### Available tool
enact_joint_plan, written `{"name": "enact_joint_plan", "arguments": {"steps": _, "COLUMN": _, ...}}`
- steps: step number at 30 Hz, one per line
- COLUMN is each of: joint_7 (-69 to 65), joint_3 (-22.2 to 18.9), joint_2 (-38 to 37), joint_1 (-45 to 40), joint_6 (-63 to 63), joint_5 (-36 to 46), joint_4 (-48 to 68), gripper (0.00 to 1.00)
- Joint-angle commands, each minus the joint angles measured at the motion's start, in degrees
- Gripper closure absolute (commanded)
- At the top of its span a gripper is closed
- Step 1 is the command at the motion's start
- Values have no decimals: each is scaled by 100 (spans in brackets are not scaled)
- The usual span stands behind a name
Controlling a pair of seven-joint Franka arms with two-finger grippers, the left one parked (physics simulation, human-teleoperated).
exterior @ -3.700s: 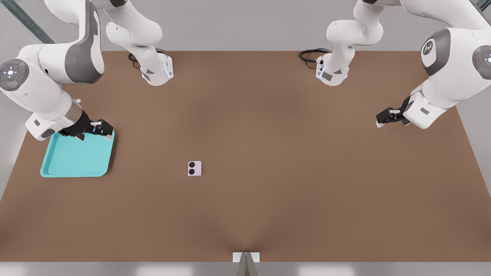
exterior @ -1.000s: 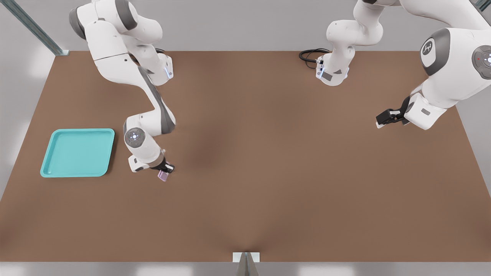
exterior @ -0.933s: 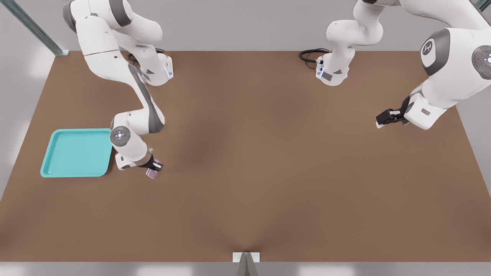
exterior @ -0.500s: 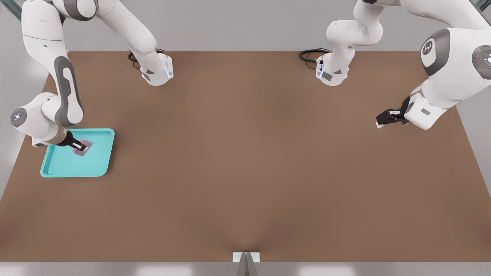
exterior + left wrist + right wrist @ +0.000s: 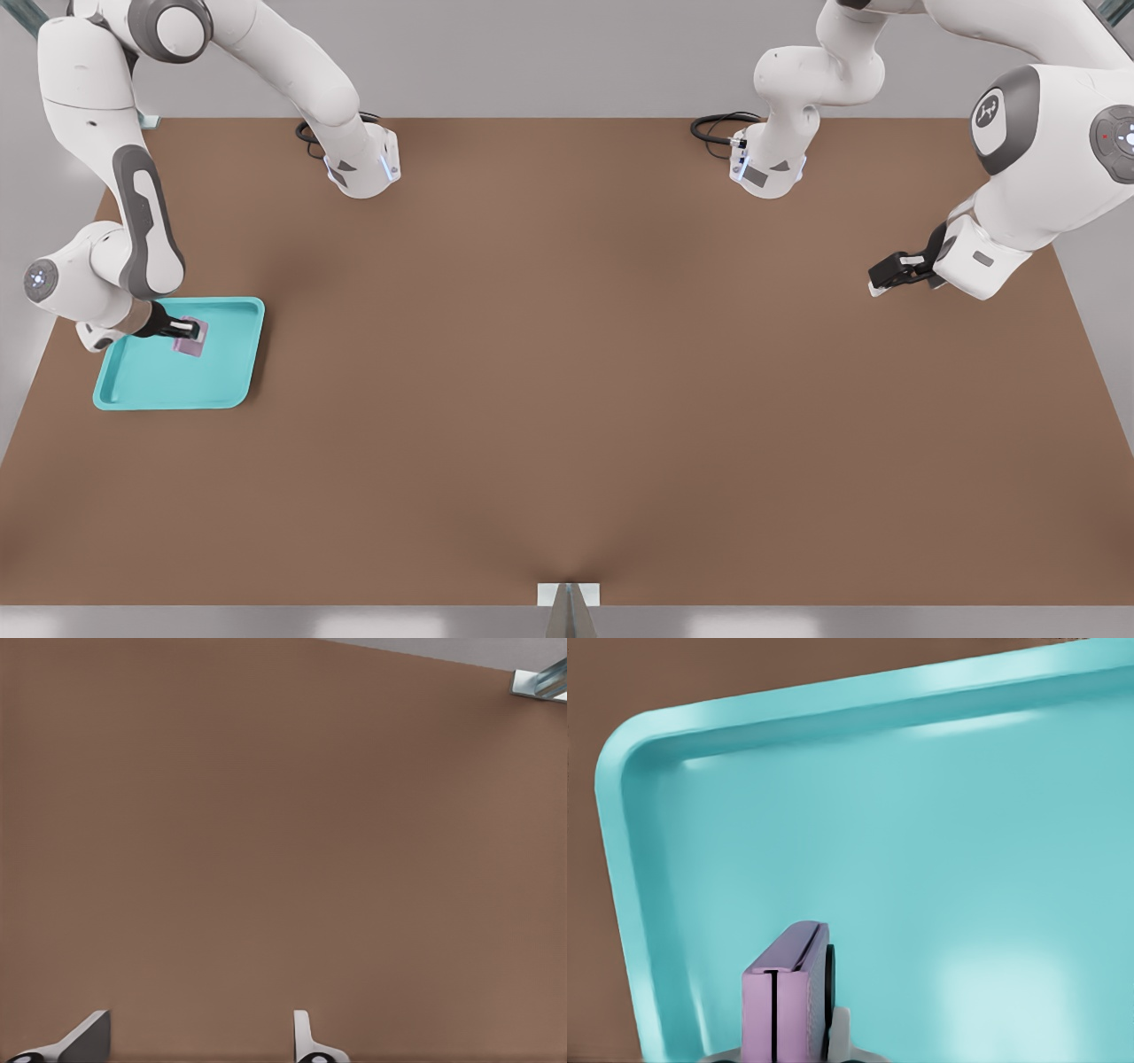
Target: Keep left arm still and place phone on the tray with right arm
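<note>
My gripper point(image 5: 188, 330) is clenched on the phone point(image 5: 192, 338), over the tray's point(image 5: 168, 390) far half, at the front view's left. Phone's held on edge point(image 5: 785, 997), thin side up, long axis running roughly near-far across the tray; can't tell if it's touching the floor.
</note>
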Motion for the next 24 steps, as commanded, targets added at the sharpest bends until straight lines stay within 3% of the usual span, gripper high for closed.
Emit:
{"name": "enact_joint_plan", "arguments": {"steps": 1, "joint_7": -1621, "joint_3": 10, "joint_2": 0, "joint_1": -4, "joint_6": -21, "joint_5": -42, "joint_4": 3, "gripper": 6}}
{"name": "enact_joint_plan", "arguments": {"steps": 2, "joint_7": -1638, "joint_3": 10, "joint_2": 0, "joint_1": -4, "joint_6": -21, "joint_5": -42, "joint_4": 3, "gripper": 0}}
{"name": "enact_joint_plan", "arguments": {"steps": 11, "joint_7": -1682, "joint_3": 89, "joint_2": -175, "joint_1": -13, "joint_6": -504, "joint_5": -42, "joint_4": 276, "gripper": 0}}
{"name": "enact_joint_plan", "arguments": {"steps": 15, "joint_7": -831, "joint_3": 809, "joint_2": -1072, "joint_1": -13, "joint_6": -1110, "joint_5": -25, "joint_4": 459, "gripper": 0}}
{"name": "enact_joint_plan", "arguments": {"steps": 16, "joint_7": -374, "joint_3": 1081, "joint_2": -1107, "joint_1": -13, "joint_6": -1680, "joint_5": -16, "joint_4": 950, "gripper": 0}}
{"name": "enact_joint_plan", "arguments": {"steps": 21, "joint_7": 2166, "joint_3": 2822, "joint_2": -1090, "joint_1": 92, "joint_6": -3079, "joint_5": -429, "joint_4": 2542, "gripper": 0}}
{"name": "enact_joint_plan", "arguments": {"steps": 24, "joint_7": 2185, "joint_3": 2884, "joint_2": -1081, "joint_1": 84, "joint_6": -3062, "joint_5": -412, "joint_4": 2649, "gripper": 0}}
